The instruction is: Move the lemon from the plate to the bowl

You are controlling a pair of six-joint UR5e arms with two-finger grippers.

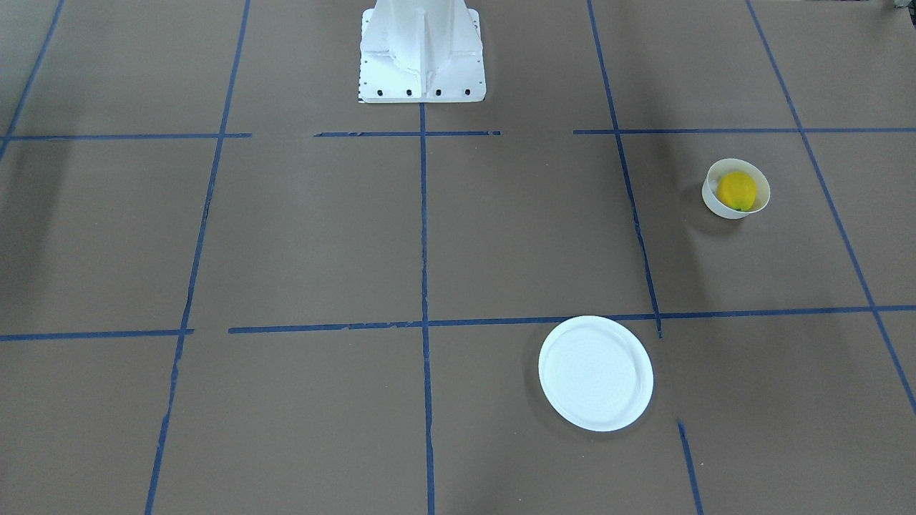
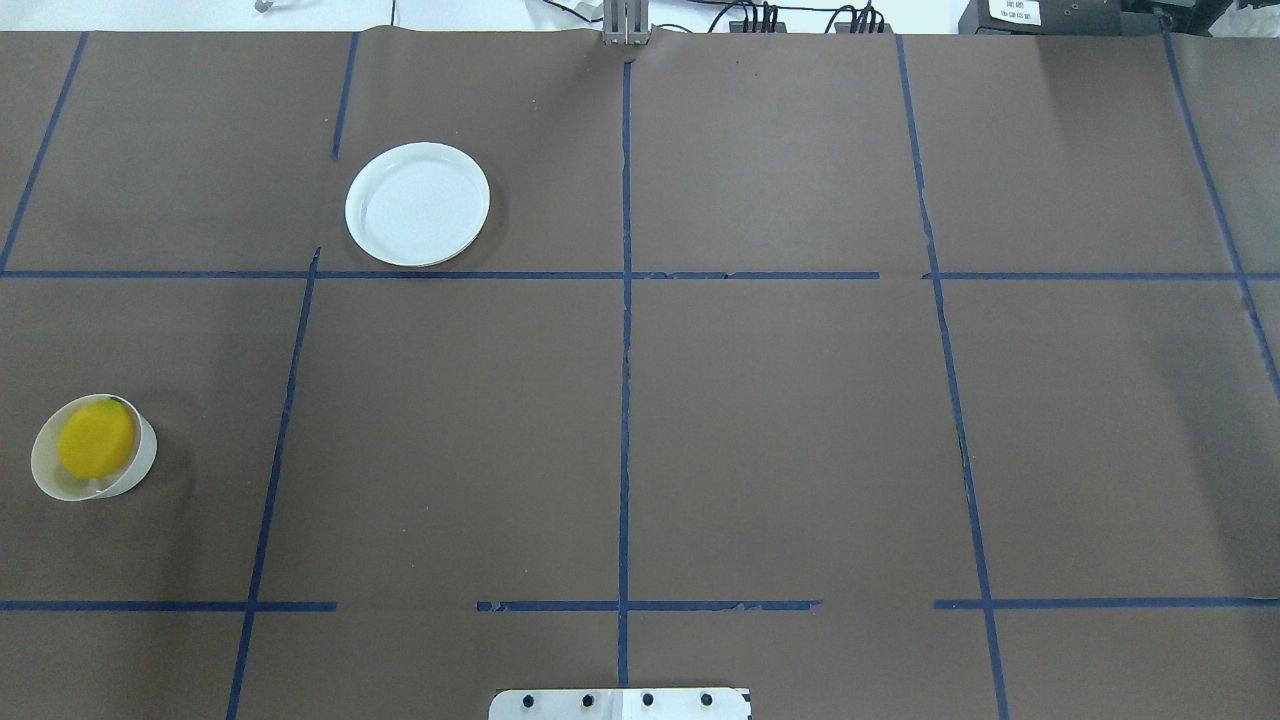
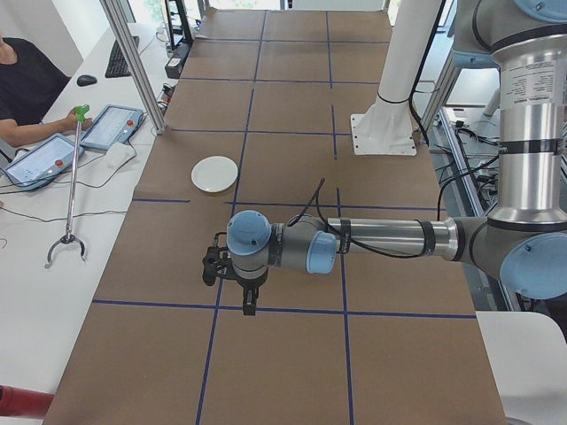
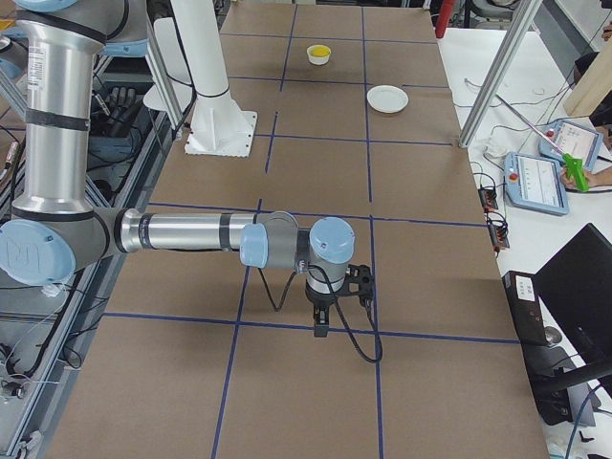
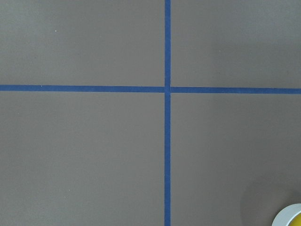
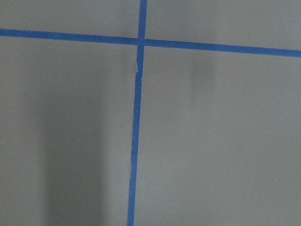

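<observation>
We find no text, brand or number that we can read in any view. We see a white label (image 2: pixel 1012 11) on a dark box (image 2: pixel 1070 16) at the top right of the overhead view, but its print is too small to make out. The operators' tablets (image 4: pixel 540 180) show us no legible characters

Lemon (image 2: pixel 96 440) lies in bowl (image 2: pixel 143 462), near the desk (image 2: pixel 780 420) left edge. Plate (image 2: pixel 417 204) sits well apart, toward far edge, left of middle.
</observation>
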